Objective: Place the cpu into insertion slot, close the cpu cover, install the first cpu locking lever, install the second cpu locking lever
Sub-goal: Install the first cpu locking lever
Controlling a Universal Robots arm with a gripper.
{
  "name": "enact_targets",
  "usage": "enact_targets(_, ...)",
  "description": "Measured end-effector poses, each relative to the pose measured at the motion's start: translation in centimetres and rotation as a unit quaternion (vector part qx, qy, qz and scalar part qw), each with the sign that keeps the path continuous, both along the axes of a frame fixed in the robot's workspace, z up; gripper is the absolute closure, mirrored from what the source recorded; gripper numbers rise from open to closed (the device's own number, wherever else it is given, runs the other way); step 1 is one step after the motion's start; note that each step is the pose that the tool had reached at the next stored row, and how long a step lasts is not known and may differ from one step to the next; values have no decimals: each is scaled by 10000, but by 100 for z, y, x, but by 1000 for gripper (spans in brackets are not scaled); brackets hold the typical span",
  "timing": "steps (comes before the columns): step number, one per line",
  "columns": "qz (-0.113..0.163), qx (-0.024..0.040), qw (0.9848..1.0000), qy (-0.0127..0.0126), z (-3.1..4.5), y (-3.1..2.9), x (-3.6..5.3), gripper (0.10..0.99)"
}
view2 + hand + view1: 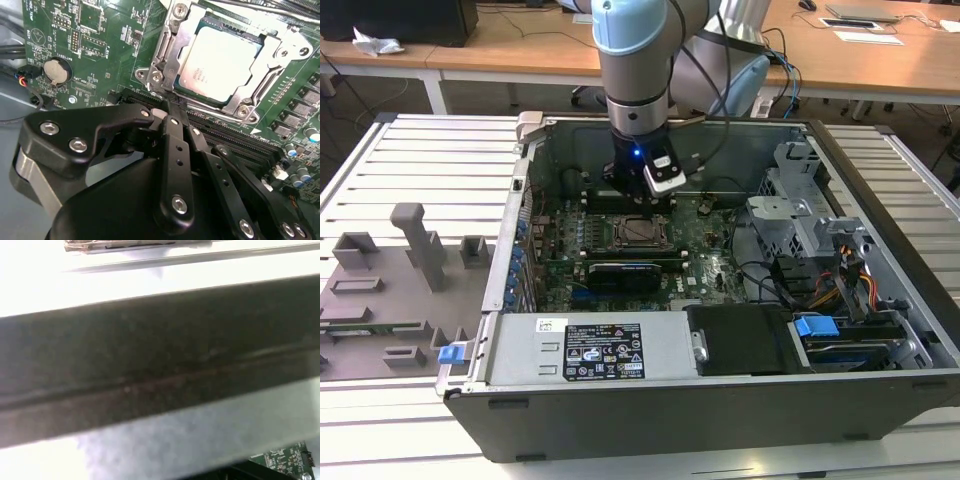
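The cpu [224, 56] lies silver face up in the insertion slot [638, 232] on the green motherboard [95, 45]. The grey metal cpu cover [176, 47] lies flat around the chip, which shows through its window. A thin metal locking lever [210, 107] runs along the socket edge nearest my fingers. My black gripper [172, 114] is shut, its tips together just off the socket's near corner, with nothing visibly held. In the exterior view the gripper [638, 190] hangs inside the open computer case just behind the socket.
The case wall [150, 360] stands close to the wrist. A long black expansion card [630, 270] sits in front of the socket. A coin battery [55, 71] and long black card slots [235, 145] surround the tips. Drive cages and cables [820, 250] fill the exterior view's right.
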State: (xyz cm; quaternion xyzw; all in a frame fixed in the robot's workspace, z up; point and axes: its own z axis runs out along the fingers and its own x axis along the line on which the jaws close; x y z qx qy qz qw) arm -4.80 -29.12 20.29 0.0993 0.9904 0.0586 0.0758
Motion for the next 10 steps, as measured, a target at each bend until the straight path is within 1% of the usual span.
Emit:
enact_targets(3, 0, -2, 10000, 1, 35, 0, 0, 980)
enact_targets(8, -31, -8, 10000, 0, 136, -3, 0, 980)
enact_targets(9, -57, -21, 10000, 0, 162, -4, 0, 980)
enact_targets(10, -72, -43, 10000, 1, 171, -4, 0, 980)
